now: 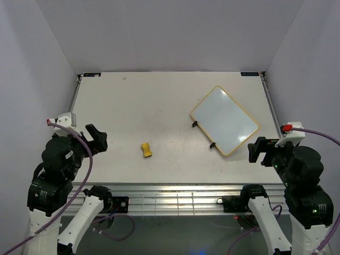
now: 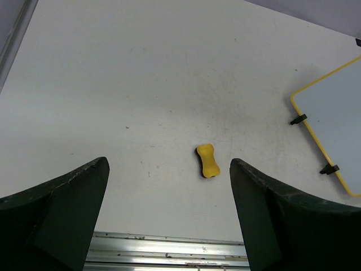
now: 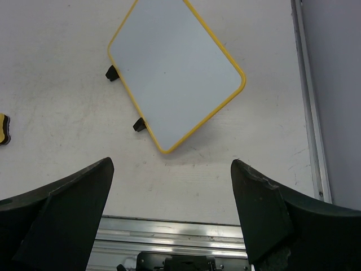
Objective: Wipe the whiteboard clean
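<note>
The whiteboard (image 1: 225,120) lies flat at the right of the table, turned at an angle, its surface blank white, with a yellow frame and two black feet on its left edge. It also shows in the right wrist view (image 3: 176,70) and partly in the left wrist view (image 2: 338,113). A small yellow eraser block (image 1: 146,150) lies near the table's front middle; it also shows in the left wrist view (image 2: 207,161). My left gripper (image 1: 97,139) is open and empty, at the front left. My right gripper (image 1: 257,150) is open and empty, just in front of the board's near corner.
A metal rail (image 1: 175,191) runs along the table's near edge. White walls enclose the table on the left, back and right. The table top (image 1: 138,101) is white with faint marks.
</note>
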Available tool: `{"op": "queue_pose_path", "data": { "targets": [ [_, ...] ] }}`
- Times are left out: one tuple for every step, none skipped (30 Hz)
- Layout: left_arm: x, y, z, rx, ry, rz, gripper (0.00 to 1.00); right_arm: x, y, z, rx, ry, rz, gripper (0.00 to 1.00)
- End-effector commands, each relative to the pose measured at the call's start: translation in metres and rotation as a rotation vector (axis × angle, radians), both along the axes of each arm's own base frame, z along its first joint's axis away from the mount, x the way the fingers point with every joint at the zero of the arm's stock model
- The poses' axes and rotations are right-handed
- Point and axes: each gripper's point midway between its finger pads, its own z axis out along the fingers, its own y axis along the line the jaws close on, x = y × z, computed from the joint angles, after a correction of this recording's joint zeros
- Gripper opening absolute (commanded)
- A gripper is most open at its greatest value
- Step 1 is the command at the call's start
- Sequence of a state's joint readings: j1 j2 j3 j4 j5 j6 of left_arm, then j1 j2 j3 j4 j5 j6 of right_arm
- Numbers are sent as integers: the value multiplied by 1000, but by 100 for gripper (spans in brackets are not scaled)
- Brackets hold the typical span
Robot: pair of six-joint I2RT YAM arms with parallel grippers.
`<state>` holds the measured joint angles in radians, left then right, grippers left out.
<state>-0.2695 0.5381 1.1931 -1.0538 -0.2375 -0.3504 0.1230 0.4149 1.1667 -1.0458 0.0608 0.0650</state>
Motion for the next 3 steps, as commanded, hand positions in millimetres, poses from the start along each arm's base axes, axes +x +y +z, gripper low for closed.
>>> {"op": "queue_pose_path", "data": {
  "targets": [
    [0,4,14,-10,-49,24,98,9,-2,5,-8,-19,-14,90],
    [0,4,14,-10,-51,24,98,9,-2,5,-8,-19,-16,90],
    [0,5,14,-10,-52,26,98,9,-3,5,-11,-21,-16,90]
  ]
}}
